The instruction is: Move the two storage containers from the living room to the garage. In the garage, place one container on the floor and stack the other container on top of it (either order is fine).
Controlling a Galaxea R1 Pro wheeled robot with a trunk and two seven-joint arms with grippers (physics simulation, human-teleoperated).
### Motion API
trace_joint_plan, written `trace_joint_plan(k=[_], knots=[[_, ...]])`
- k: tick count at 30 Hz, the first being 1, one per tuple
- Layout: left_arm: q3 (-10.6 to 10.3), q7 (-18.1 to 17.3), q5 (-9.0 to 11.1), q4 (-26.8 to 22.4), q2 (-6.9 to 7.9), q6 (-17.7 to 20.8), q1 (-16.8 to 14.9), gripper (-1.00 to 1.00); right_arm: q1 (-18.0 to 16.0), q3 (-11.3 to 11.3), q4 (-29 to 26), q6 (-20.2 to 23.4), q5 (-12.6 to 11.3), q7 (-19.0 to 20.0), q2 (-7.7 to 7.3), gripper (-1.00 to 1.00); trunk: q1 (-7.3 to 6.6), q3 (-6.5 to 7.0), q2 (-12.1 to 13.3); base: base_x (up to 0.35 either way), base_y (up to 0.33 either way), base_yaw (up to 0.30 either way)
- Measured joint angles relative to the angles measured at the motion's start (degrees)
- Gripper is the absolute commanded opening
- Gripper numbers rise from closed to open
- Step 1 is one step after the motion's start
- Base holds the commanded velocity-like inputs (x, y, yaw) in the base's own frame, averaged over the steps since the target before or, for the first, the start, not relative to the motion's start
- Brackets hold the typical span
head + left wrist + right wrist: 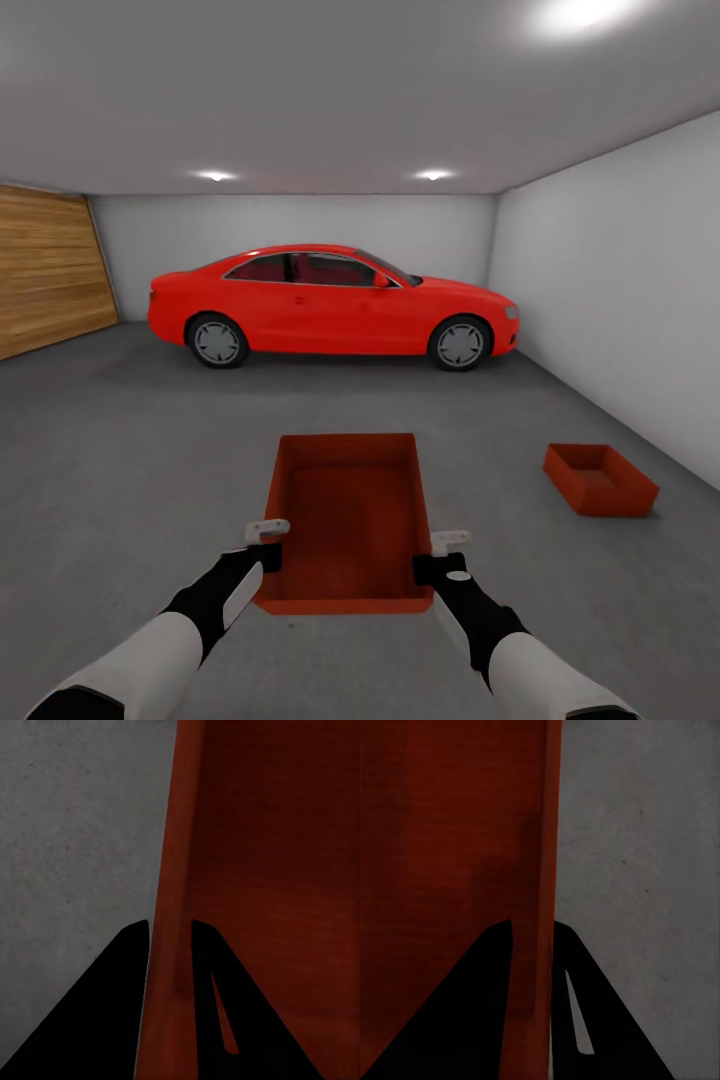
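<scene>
In the garage, white walls (610,290) and a white ceiling (330,90) with round lights enclose a wide stretch of dark grey concrete floor (120,460), with a wooden plank door (45,268) at the far left. Across the back of the room a red car (330,303) stands side-on, its nose toward the right wall. Nearer, straight ahead of the robot, one orange-red storage container (350,515) is held up between both arms, open side up and its long axis running away from the camera. The second storage container (598,479) sits on the floor off to the right, near the right wall and well apart from the carried one, turned at a slight angle. The left hand (268,545) is clamped on the carried container's left wall near its close corner; the left wrist view shows one finger (127,1005) outside the wall and the other inside it, with grey floor beyond. The right hand (442,556) grips the opposite wall the same way, its dark fingers (487,1012) pinching the thin red wall from both sides.
</scene>
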Motion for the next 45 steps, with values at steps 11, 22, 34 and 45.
trace_joint_plan(k=[11,22,34,45], knots=[[-0.10,-0.02,0.18,0.04,0.05,0.01,0.01,-1.00,0.00,-0.03,-0.05,0.14,0.11,0.00,0.03,-1.00,0.00,0.00,0.00,0.320,0.000,0.000],[0.01,-0.14,0.00,0.07,0.05,0.01,0.00,-1.00,0.01,0.01,-0.01,0.06,0.02,-0.01,0.03,-1.00,0.00,0.00,0.00,0.320,0.031,0.000],[0.04,-0.16,-0.07,0.07,0.04,0.01,-0.01,-1.00,0.01,0.02,0.01,0.01,-0.02,0.02,0.01,-1.00,0.00,0.00,0.00,0.320,0.114,0.000],[0.01,-0.12,-0.01,0.10,0.03,0.01,-0.01,-1.00,0.01,0.00,-0.01,0.07,0.02,0.06,-0.01,-1.00,0.00,0.00,0.00,0.320,0.105,0.000]])
